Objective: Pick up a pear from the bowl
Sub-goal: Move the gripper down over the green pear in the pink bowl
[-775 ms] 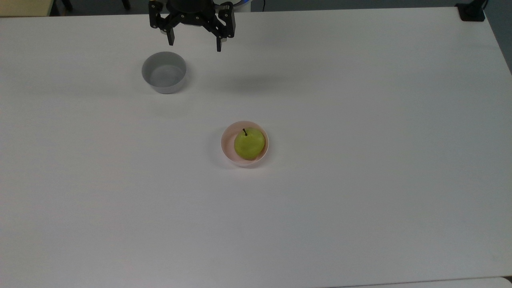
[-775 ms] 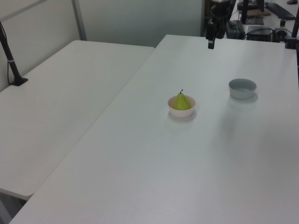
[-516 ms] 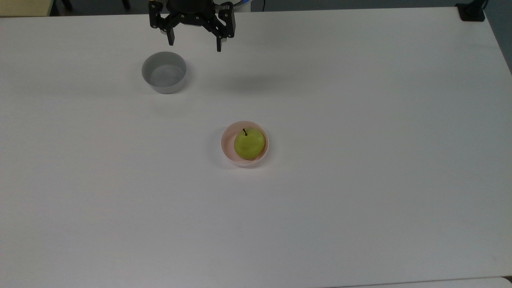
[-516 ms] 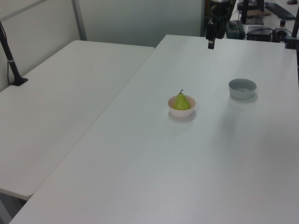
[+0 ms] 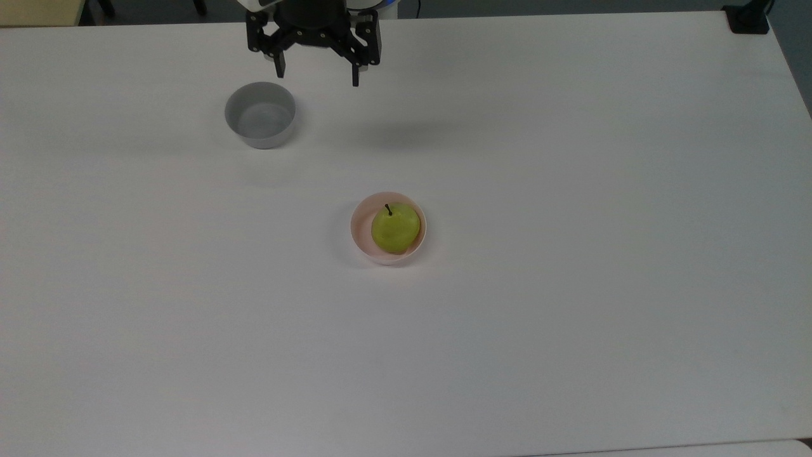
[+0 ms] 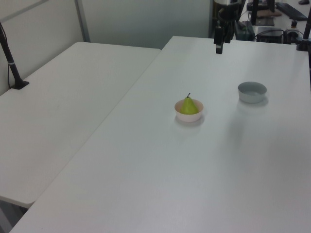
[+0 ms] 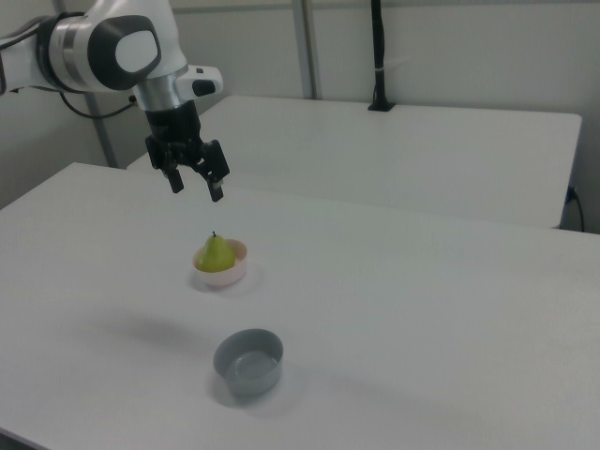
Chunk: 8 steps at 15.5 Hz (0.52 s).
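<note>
Pear (image 5: 396,228) in bowl (image 5: 361,236); grey bowl (image 5: 260,115) apart; tool (image 5: 316,73) spread, aloft.

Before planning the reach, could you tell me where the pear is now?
The pear sits upright in the pink bowl near the table's middle in the top view, below and right of the grey bowl.

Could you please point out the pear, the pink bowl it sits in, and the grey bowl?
Small yellow-green pear (image 5: 395,229), top view, middle of its body.
Small round pale pink bowl (image 5: 360,229), top view, inner wall.
Small round grey bowl (image 7: 248,362), right view, inner floor.
</note>
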Tool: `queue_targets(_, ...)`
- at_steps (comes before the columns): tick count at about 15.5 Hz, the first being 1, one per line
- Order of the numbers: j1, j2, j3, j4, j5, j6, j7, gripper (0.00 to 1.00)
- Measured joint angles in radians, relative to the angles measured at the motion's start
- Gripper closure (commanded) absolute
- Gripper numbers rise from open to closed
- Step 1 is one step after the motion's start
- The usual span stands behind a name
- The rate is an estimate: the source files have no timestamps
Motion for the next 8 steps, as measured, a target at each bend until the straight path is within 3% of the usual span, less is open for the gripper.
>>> queue_targets(8,0.057,0.104,0.009,-0.015,0.0,0.139,-0.056,0.0)
